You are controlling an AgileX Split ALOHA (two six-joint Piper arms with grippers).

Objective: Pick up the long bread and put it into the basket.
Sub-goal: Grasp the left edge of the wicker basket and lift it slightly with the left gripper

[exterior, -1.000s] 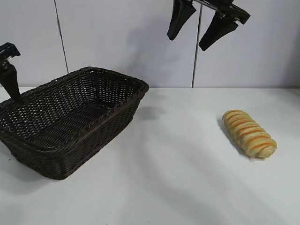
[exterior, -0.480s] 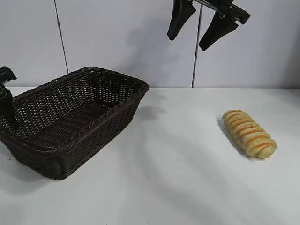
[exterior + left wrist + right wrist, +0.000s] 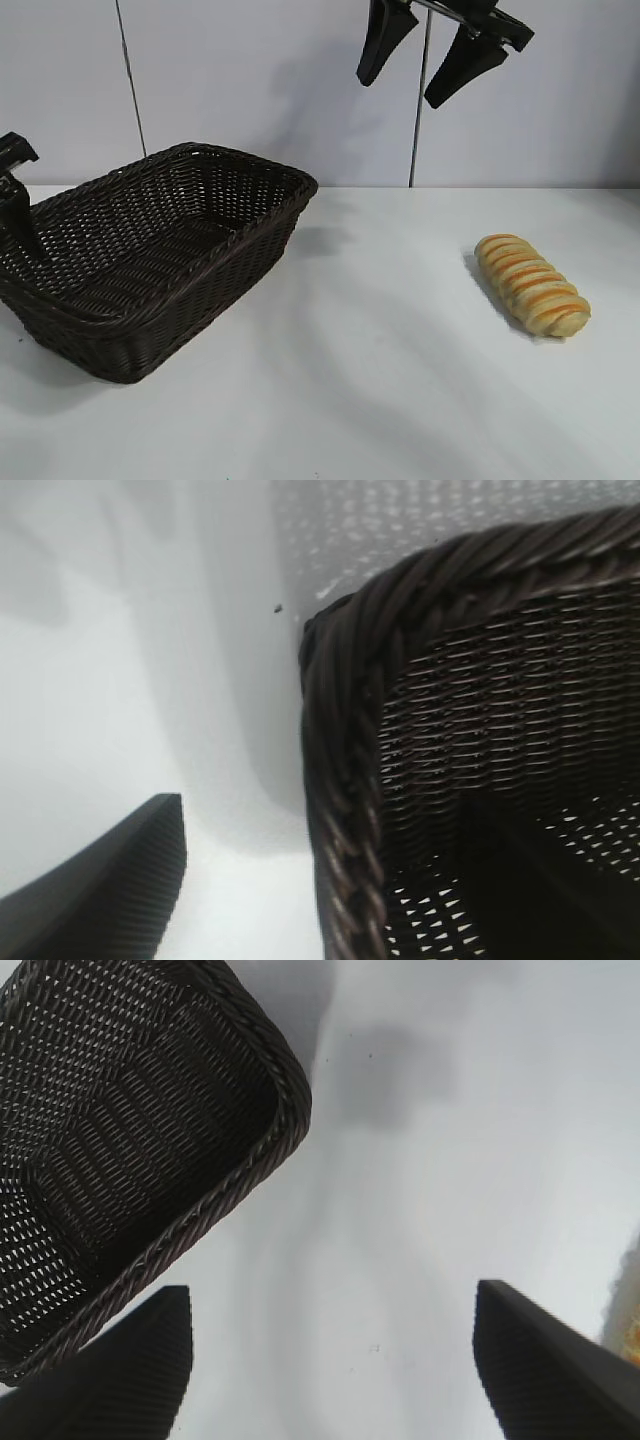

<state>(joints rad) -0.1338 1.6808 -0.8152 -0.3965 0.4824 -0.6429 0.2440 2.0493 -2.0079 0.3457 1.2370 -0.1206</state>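
Observation:
The long bread (image 3: 532, 284), golden-tan with orange ridges, lies on the white table at the right; a sliver of it shows at the edge of the right wrist view (image 3: 630, 1315). The basket (image 3: 205, 300), dark brown wicker, stands at the left and is empty. My right gripper (image 3: 398, 90) hangs open and empty high above the table's middle, between basket and bread; its own view (image 3: 330, 1360) shows bare table between the fingers. My left gripper (image 3: 12, 200) is at the basket's left end, open, with one finger (image 3: 100, 900) outside the braided rim (image 3: 340, 730); the other finger is inside it.
The white table (image 3: 380, 380) runs to a grey panelled wall at the back. A corner of the basket (image 3: 290, 1110) shows in the right wrist view. Nothing else stands on the table.
My left gripper dropped down beside the basket's left end, then rose slightly. The right gripper, the bread and the basket have not moved.

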